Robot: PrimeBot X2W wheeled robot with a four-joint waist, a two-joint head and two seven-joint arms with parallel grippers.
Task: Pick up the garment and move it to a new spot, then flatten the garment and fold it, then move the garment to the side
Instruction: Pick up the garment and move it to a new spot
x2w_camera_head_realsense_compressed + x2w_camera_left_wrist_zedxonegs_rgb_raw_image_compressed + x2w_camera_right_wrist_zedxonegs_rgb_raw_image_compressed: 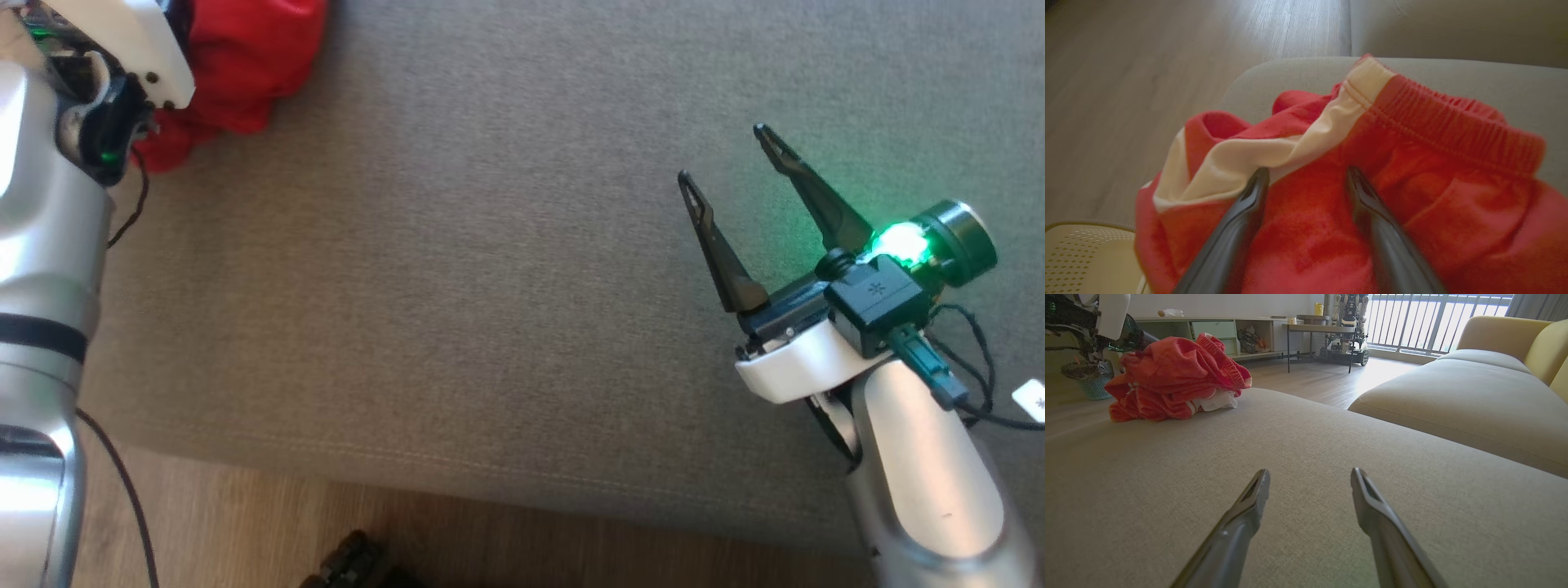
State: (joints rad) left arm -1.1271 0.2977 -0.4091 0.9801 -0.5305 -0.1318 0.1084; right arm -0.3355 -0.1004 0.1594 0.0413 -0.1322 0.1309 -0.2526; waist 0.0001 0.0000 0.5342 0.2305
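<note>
Your left hand (pixel 1307 171) stands wide open and empty, both fingers pointing into the garment (pixel 1433 196); you cannot tell whether the tips touch the cloth. Your right hand (pixel 723 153) is open and empty too, low over bare sofa (pixel 490 286), well apart from the heap.

The garment lies crumpled at the sofa's far left corner, near the drop to the floor (pixel 1126 81). It looks like red shorts with a white stripe (pixel 1274 151) and a ribbed waistband (pixel 1453 126). Expect it to be light, soft and limp: it will sag from any single pinch, and loose folds may slip out of thin fingers. The waistband is likely your best hold, being thicker and gathered, and it lies just beyond the right finger. A pinch in the flat red middle may catch one layer only.

Much is hidden. Legs and hems are buried in the heap, so you cannot tell which way it faces. In the head view the left wrist covers part of the heap and hides the fingers. The pale perforated thing (pixel 1081 261) at the left wrist view's lower corner is unclear.
</note>
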